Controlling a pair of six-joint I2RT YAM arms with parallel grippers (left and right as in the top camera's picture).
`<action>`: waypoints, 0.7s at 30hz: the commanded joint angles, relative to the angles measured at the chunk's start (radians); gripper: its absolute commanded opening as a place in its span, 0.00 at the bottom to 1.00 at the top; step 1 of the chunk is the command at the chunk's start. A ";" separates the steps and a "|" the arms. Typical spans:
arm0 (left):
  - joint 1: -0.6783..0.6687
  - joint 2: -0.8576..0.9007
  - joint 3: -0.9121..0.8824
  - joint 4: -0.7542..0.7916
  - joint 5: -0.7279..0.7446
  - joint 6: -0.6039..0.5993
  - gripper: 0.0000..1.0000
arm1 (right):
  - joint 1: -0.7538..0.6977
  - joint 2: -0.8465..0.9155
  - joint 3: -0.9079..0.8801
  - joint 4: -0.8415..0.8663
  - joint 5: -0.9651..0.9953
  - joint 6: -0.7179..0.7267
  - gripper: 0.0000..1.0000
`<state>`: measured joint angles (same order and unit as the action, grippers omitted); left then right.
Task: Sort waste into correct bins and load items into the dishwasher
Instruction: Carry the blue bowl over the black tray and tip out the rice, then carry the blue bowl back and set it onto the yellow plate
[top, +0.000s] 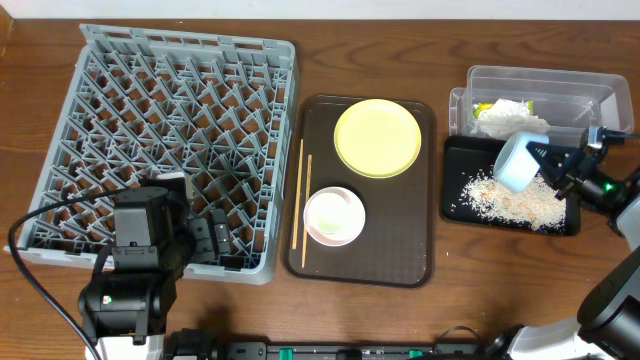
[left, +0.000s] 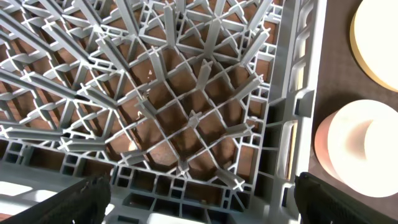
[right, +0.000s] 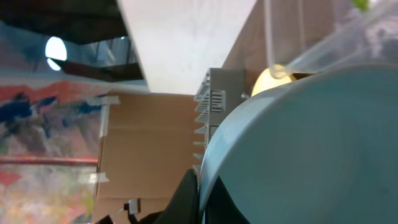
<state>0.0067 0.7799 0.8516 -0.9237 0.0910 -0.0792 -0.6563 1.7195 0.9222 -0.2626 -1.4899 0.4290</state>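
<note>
Wooden table (top: 380, 60), grey dish rack (top: 170, 140), brown serving tray (top: 400, 230), black tray (top: 460, 160), clear tub (top: 580, 85)

Overhead faces straight down; both wrist views sit close, left sharing the rack (top: 170, 130)

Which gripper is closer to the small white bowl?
Left. The left gripper is over a corner of the dish rack, just left of the white bowl; the right gripper holds the light blue bowl over the black tray.

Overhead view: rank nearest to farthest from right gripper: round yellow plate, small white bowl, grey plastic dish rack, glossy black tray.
1. Glossy black tray, beneath the right gripper.
2. Round yellow plate, mid-table.
3. Small white bowl, mid-table, nearer robot.
4. Grey plastic dish rack, table's opposite end.
</note>
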 joint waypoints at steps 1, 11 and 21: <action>0.005 -0.002 0.020 -0.003 0.002 -0.008 0.94 | 0.016 0.003 0.013 0.004 -0.071 0.013 0.01; 0.005 -0.002 0.020 -0.003 0.002 -0.008 0.94 | 0.206 -0.056 0.013 0.100 -0.071 0.067 0.01; 0.005 -0.002 0.020 -0.003 0.002 -0.008 0.94 | 0.564 -0.120 0.014 0.923 0.094 0.554 0.01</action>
<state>0.0067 0.7799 0.8536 -0.9237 0.0910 -0.0792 -0.1993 1.6184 0.9306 0.5285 -1.4757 0.7494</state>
